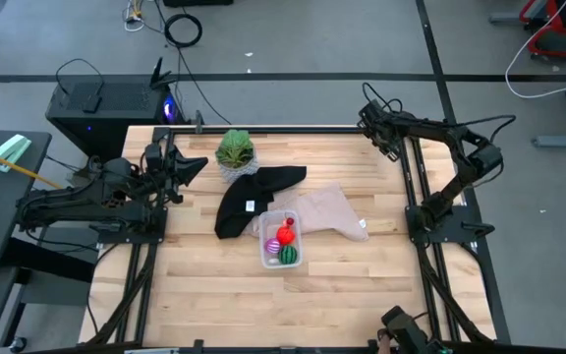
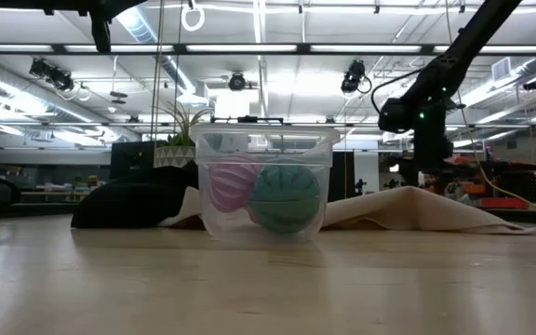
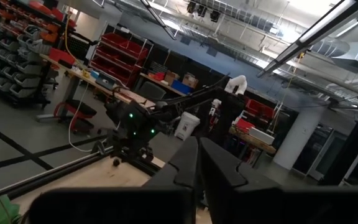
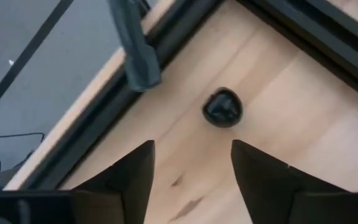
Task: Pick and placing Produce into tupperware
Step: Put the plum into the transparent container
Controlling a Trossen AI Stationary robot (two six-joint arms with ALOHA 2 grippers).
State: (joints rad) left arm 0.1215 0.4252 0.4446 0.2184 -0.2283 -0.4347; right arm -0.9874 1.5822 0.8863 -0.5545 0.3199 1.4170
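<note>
Only the left gripper sits away from the work: it hangs at the table's left edge near the back, its two dark fingers (image 3: 194,163) pressed together, while the right gripper (image 4: 191,165) is reaching for a dark round toy fruit at the back right corner of the light wooden table (image 1: 362,295), its fingers apart with bare wood between them. At the table's middle stands the small clear plastic rectangular tub (image 1: 281,239), its back end lying on a black cloth (image 1: 249,197) and a beige cloth (image 1: 327,211). Inside it lie a red toy fruit (image 1: 285,234), a striped purple-magenta ball (image 2: 234,183) and a green melon-like ball (image 2: 286,196), the last two side by side. A leafy green potted plant (image 1: 234,150) stands behind the black cloth.
</note>
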